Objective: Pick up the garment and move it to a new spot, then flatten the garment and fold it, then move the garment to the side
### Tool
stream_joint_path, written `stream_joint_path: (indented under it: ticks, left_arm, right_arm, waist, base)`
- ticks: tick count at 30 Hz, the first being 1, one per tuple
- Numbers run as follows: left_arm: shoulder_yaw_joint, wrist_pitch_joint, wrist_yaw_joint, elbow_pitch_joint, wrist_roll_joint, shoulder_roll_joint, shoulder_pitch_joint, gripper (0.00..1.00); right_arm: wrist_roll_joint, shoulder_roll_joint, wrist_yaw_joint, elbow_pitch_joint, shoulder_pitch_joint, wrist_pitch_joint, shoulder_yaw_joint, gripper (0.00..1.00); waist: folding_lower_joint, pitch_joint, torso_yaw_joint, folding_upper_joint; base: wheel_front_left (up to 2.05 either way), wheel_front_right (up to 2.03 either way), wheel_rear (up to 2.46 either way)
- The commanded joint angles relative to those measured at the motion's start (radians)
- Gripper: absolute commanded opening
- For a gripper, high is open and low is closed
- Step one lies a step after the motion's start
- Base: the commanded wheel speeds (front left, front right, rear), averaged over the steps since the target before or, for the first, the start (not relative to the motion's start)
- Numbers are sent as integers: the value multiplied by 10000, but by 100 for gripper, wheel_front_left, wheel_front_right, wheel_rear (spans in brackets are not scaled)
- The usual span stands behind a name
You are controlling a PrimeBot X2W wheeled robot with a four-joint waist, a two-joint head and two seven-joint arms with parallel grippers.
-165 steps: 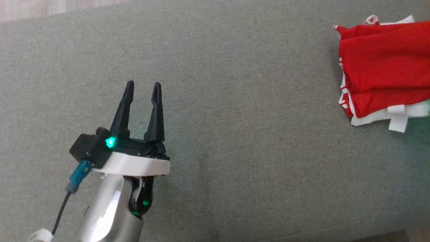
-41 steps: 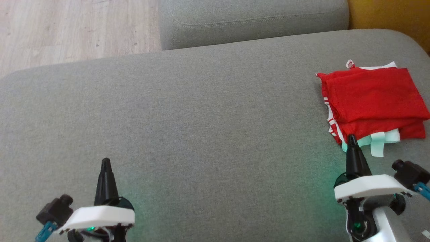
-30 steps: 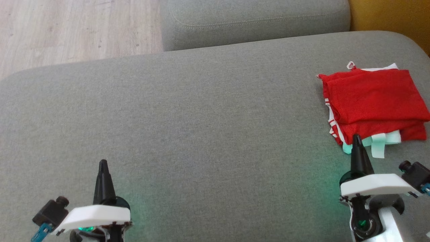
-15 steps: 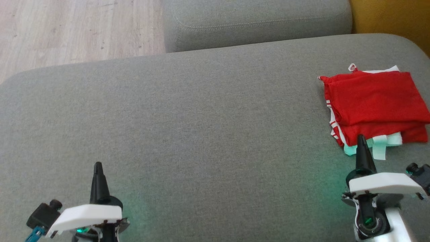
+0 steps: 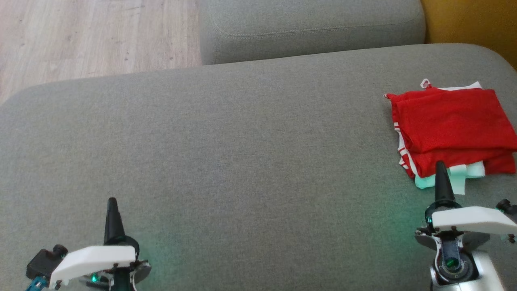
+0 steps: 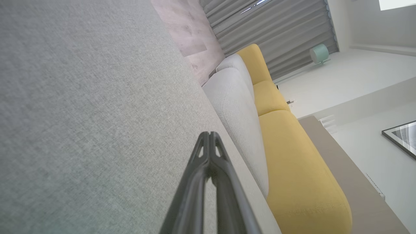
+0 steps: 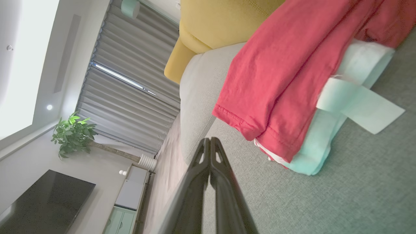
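Garment (image 5: pixel 452 121) lies folded on sofa (image 5: pixel 242 141); left pincer (image 5: pixel 111 202) and right pincer (image 5: pixel 440 165) closed, empty.

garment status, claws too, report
Left claw shut, empty, over the couch. Right claw shut, empty, close to the garment, not touching. Garment folded, at the couch's right end.

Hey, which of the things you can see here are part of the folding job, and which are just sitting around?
Job:
- garment, red, folded, on the grey seat
- left gripper, shut, empty
- right gripper, shut, empty

Just there:
- back cushion
- yellow sofa
- floor
- TV
- plant
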Motion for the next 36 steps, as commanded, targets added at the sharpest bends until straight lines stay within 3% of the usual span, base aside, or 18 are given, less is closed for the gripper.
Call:
stream_joint_path:
  ticks: [1,36]
  left_arm:
    - [267,107,-45,-351,-267,172,-552,0]
    - [964,1146,-65,-408,-3454,170,-647,0]
  right_arm:
    - [348,-104,43,-414,-190,89,60,0]
    - [4248,-98,62,-838,-38,1115,-426,0]
  waist:
    - [0,-9,10,0]
    - [0,-199,198,0]
  base:
    - [0,0,0]
    - [0,0,0]
